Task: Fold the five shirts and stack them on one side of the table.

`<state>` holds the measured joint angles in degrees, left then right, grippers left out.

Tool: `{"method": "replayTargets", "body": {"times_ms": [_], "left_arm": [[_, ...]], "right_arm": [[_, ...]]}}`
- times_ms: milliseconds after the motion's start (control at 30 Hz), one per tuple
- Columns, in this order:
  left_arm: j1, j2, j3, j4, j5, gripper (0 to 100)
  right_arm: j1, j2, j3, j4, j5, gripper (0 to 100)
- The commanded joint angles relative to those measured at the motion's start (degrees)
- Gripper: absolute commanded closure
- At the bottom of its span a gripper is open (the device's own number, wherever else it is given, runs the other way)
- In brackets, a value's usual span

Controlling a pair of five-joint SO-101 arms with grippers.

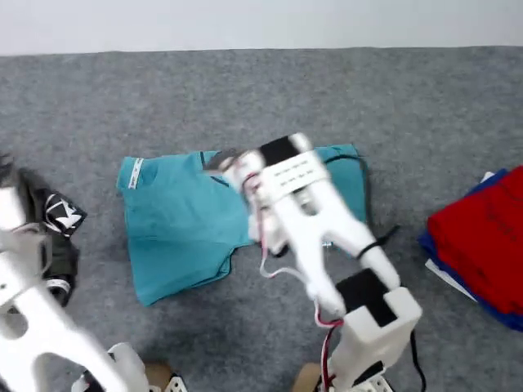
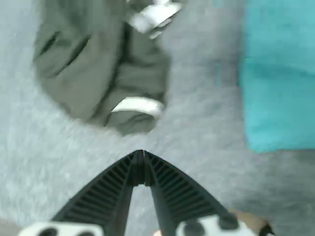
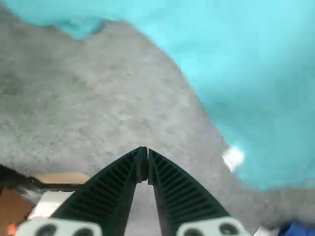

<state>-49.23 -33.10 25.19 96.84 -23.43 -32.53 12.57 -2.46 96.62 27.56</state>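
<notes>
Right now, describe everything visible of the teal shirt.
The teal shirt is soft-looking cloth lying flat on the grey table surface, roughly mid-table. It is not neatly folded: its edges are uneven, and a flap sticks out on the side nearest the arms. A white label shows at one far corner. The right arm crosses above its right part, hiding it. The right hand, shut, is over bare table beside the shirt's edge; whether they touch cannot be told.

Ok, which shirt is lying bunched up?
The dark grey shirt at far left; the teal shirt lies spread flat, the red shirt sits folded at right.
</notes>
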Motion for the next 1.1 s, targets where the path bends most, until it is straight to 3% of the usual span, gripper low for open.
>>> {"method": "replayTargets", "body": {"times_ms": [0, 200, 433, 700, 1067], "left_arm": [[-11.1, -1.4, 2.3, -4.0, -4.4, 100], [-21.4, -1.1, 5.3, -7.8, -11.3, 100], [-26.2, -1.1, 11.2, -10.9, -15.2, 100], [-27.4, -1.4, 11.0, -9.8, -15.2, 100], [-27.1, -1.4, 11.1, -7.4, -17.1, 100]], "right_arm": [[-7.3, -3.4, 0.4, -4.4, 4.3, 98.8], [-17.0, -3.3, 4.9, -12.3, 9.2, 96.7], [-24.1, -3.3, 5.4, -14.1, 10.8, 75.3], [-26.2, 1.4, 5.3, -21.2, 16.7, 74.7], [-26.1, 13.6, 5.0, -29.7, 16.8, 74.9]]}}
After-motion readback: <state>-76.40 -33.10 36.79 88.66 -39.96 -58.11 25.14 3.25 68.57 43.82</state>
